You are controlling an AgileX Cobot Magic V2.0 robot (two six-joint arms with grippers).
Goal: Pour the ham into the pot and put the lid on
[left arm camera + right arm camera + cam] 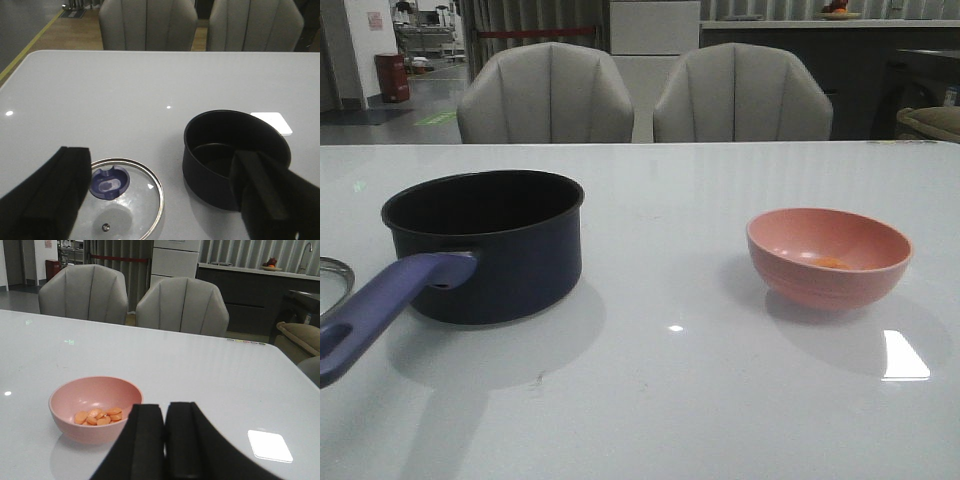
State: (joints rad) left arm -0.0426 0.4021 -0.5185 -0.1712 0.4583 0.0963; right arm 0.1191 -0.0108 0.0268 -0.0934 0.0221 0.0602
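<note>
The pot [485, 245] stands upright on the left part of the white table [660, 400], its dark inside bare, and its long purplish handle [375, 310] runs toward the near left corner and out past the picture's edge. Just beside that handle, at the far left edge of the front view, a sliver of the lid [332, 280] shows; the left wrist view gives it whole, the lid [122, 200] lying flat on the table with its blue knob [109, 182] up, near the pot [235, 155] but apart from it. The pink bowl [828, 257] sits well apart on the right, holding the ham [99, 416] as a small heap of orange slices at its bottom. Between pot and bowl lies a broad bare stretch of tabletop, and more bare surface runs behind both to the far edge, where two grey chairs [645, 95] stand. The left gripper [165, 200] hangs above the table with its fingers [55, 190] spread wide, lid and pot seen between them. The right gripper [164, 440] hovers near the bowl with its fingers [145, 440] pressed together, holding nothing.
</note>
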